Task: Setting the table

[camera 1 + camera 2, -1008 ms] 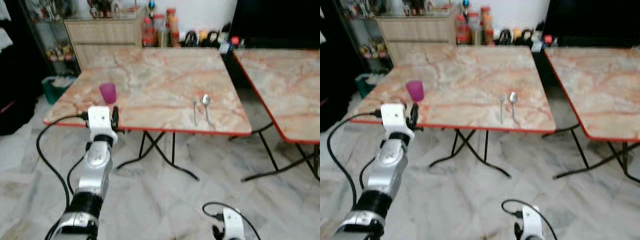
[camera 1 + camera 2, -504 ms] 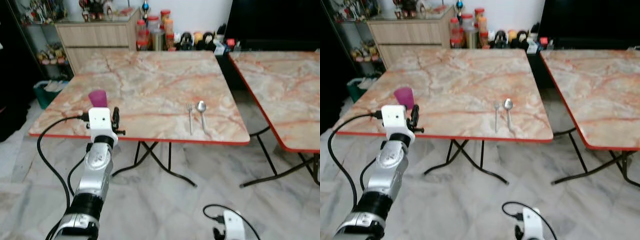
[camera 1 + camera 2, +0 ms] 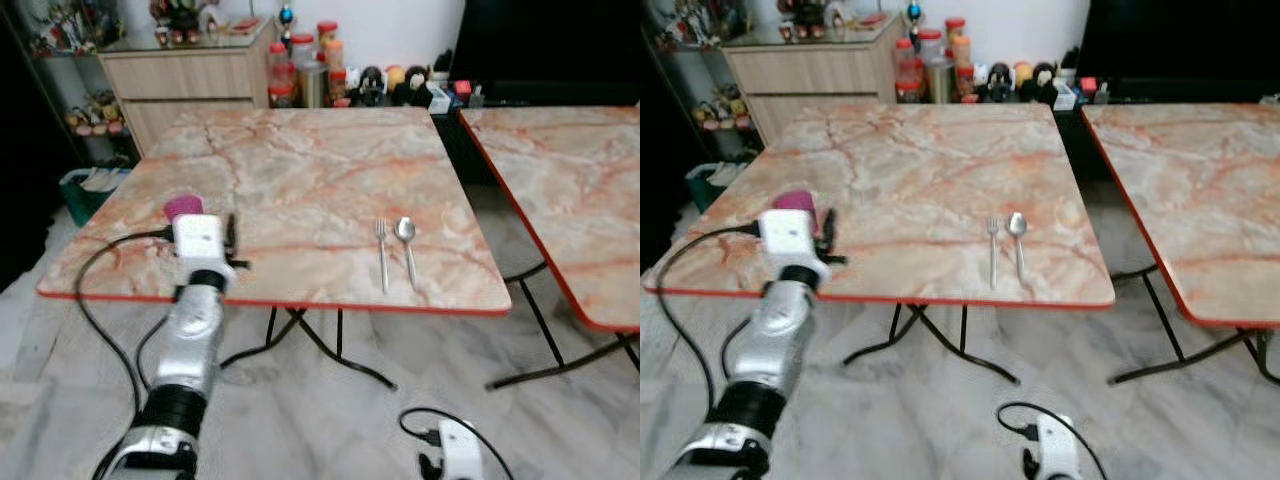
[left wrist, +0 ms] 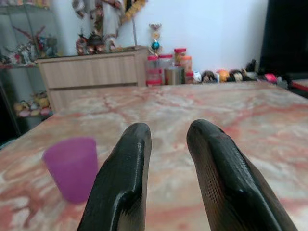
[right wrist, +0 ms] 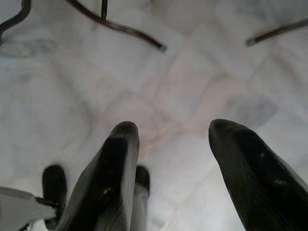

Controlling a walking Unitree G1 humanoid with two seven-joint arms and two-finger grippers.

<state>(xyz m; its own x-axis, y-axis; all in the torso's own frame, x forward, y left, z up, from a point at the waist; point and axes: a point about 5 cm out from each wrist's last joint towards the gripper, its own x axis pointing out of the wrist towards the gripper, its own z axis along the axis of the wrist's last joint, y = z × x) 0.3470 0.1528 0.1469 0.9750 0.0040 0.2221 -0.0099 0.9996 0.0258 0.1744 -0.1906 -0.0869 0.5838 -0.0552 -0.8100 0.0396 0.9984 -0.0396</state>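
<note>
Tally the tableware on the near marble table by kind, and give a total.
Cups: 1, the purple cup
Forks: 1, the fork
Spoons: 1, the spoon
Total: 3

Head stereo pair overlooks the table point(image 3: 300, 170); wrist views face tabletop, floor.

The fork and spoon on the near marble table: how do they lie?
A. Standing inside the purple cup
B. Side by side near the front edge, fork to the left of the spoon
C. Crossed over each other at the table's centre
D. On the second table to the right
B: the fork and the spoon lie parallel, apart, near the table's front edge, far from the purple cup.
</note>
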